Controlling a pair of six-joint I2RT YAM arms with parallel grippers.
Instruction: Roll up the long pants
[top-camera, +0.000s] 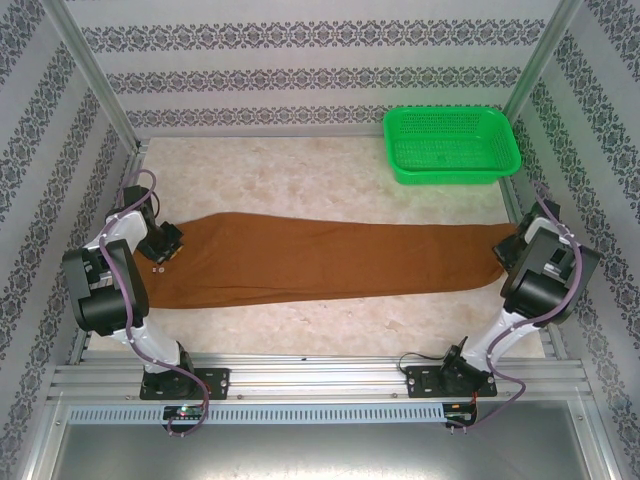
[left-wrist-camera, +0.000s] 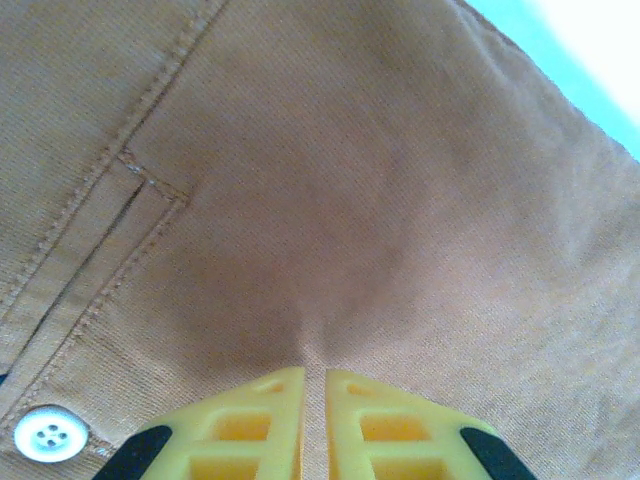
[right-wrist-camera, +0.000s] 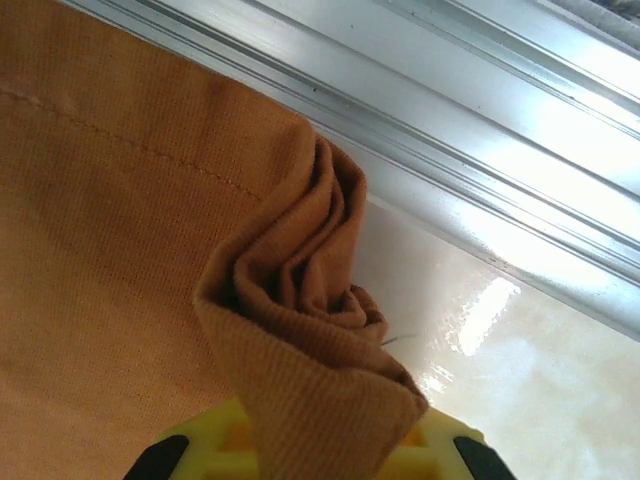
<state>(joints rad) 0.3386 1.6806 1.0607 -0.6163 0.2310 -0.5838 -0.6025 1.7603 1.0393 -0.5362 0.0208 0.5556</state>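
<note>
The long pants lie flat and stretched across the table, a rust-brown strip with the waist at the left and the leg ends at the right. My left gripper sits on the waist end. In the left wrist view its yellow fingers are slightly apart over a small pucker of the long pants, beside a pocket seam and a pale button. My right gripper is at the leg end. Its jaws are shut on a bunched fold of the hem, which hides the right gripper fingertips.
A green plastic basket stands at the back right corner. An aluminium frame rail runs close past the right gripper, along the table's right edge. Pale marbled tabletop shows behind and in front of the pants.
</note>
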